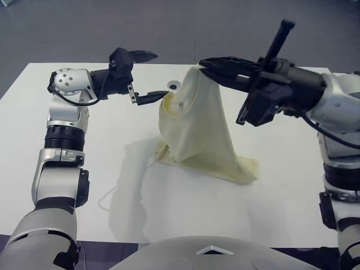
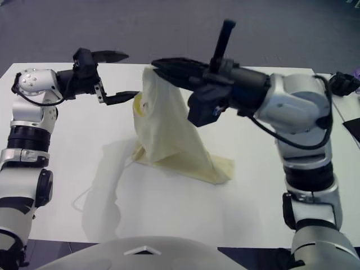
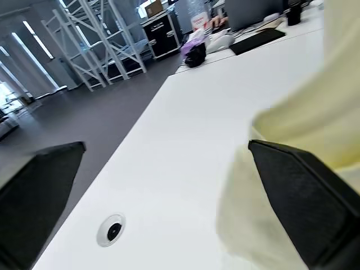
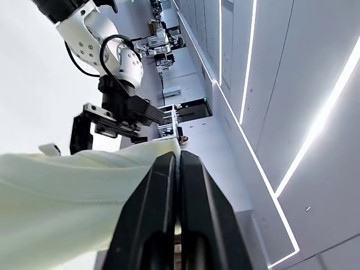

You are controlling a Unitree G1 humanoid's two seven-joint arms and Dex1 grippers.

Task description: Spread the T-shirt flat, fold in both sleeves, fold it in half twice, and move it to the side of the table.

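While right jaws hold T-shirt point(image 1: 202, 129) aloft, left jaws agape

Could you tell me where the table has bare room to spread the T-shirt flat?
Bare table runs from the T-shirt to the near edge, and under the left gripper. Crowded mid-table, where the right gripper holds it up.

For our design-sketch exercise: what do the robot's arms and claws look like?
The left arm and right arm are rounded silver-grey segments joined by black bands, with black wrists. Thin black cables loop at both wrists. The left wrist cap has small round holes. The left claw and right claw each have two tapered black fingers. A black post stands on the right wrist.
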